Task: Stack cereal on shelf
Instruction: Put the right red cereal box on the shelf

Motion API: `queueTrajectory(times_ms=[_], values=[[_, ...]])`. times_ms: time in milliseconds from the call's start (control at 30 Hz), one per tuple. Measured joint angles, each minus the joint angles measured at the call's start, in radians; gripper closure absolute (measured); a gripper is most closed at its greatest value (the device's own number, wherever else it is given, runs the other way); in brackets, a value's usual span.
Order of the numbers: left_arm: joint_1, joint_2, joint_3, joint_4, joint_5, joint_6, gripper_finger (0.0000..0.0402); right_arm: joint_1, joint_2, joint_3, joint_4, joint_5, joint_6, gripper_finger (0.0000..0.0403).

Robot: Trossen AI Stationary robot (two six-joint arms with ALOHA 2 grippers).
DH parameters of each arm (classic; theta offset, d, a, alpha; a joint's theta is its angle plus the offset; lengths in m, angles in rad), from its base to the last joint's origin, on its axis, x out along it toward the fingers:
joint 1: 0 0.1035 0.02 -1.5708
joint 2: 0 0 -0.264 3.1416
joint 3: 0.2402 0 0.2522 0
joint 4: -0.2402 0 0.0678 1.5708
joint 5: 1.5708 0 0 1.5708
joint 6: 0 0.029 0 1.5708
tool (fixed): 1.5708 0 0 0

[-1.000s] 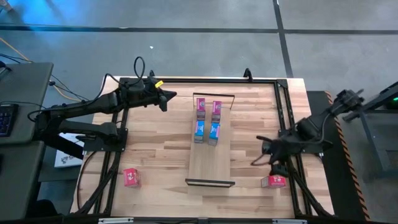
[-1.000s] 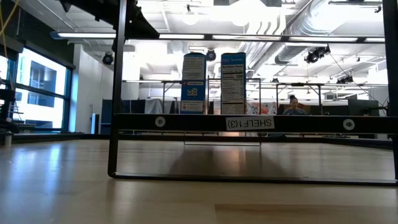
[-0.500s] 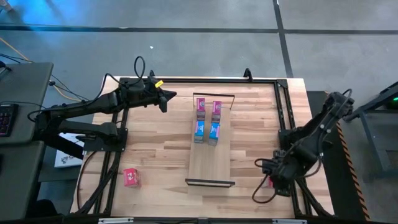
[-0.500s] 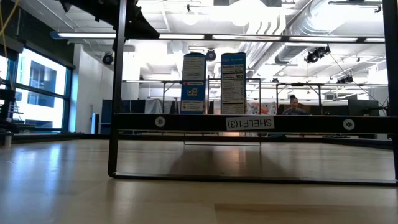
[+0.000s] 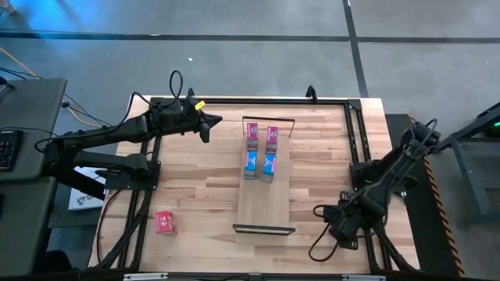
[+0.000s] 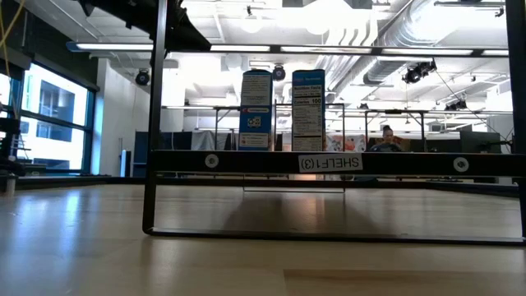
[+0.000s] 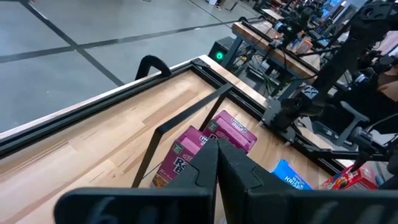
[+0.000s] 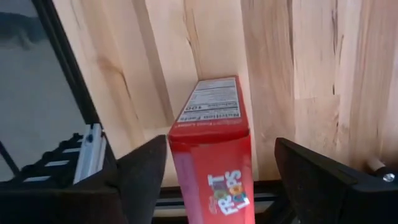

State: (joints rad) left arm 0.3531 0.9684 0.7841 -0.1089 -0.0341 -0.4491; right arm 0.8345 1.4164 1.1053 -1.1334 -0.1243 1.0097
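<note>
The shelf (image 5: 264,195) is a long light-wood board with black wire frames at both short ends. Two pink boxes (image 5: 252,133) (image 5: 272,134) and two blue boxes (image 5: 251,162) (image 5: 269,165) stand on its far half. One red box (image 5: 164,222) lies on the table at the near left. The other red box (image 8: 211,149) lies at the near right, hidden under the arm in the high view. My right gripper (image 5: 337,226) is open above that box, with one finger (image 8: 143,171) on each side of it. My left gripper (image 5: 205,121) is shut and empty, left of the shelf's far end.
A black rail frame (image 5: 355,140) runs round the table, and its near-right bar (image 8: 68,93) is close beside the red box. The low view shows the shelf's near wire frame (image 6: 329,162) with the blue boxes (image 6: 256,107) behind it. One person sits in the room beyond.
My right gripper has gone toward the table's near edge and come down over the near-right red box, which the arm now hides in the high view. The boxes and the shelf have not moved.
</note>
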Motion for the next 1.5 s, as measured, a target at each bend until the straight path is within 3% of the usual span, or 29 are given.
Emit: queueTrajectory(times_ms=[467,967,1267,1500], values=[[0.000,0.000,0.000,0.000,0.000,0.001,0.0402,0.005,0.121,0.000,-0.004,-0.049,-0.080,0.0128],[0.000,0.000,0.000,-0.001,0.001,0.000,0.0401,0.005,0.140,-0.001,-0.011,-0.034,-0.102,0.0249],[0.000,0.000,0.000,0.000,0.001,-0.002,0.0402,-0.024,-0.008,-0.002,-0.011,-0.032,-0.095,0.0290],[0.000,0.000,0.000,0.000,0.001,-0.003,0.0402,-0.164,-0.141,0.049,-0.013,0.079,-0.129,0.0290]])
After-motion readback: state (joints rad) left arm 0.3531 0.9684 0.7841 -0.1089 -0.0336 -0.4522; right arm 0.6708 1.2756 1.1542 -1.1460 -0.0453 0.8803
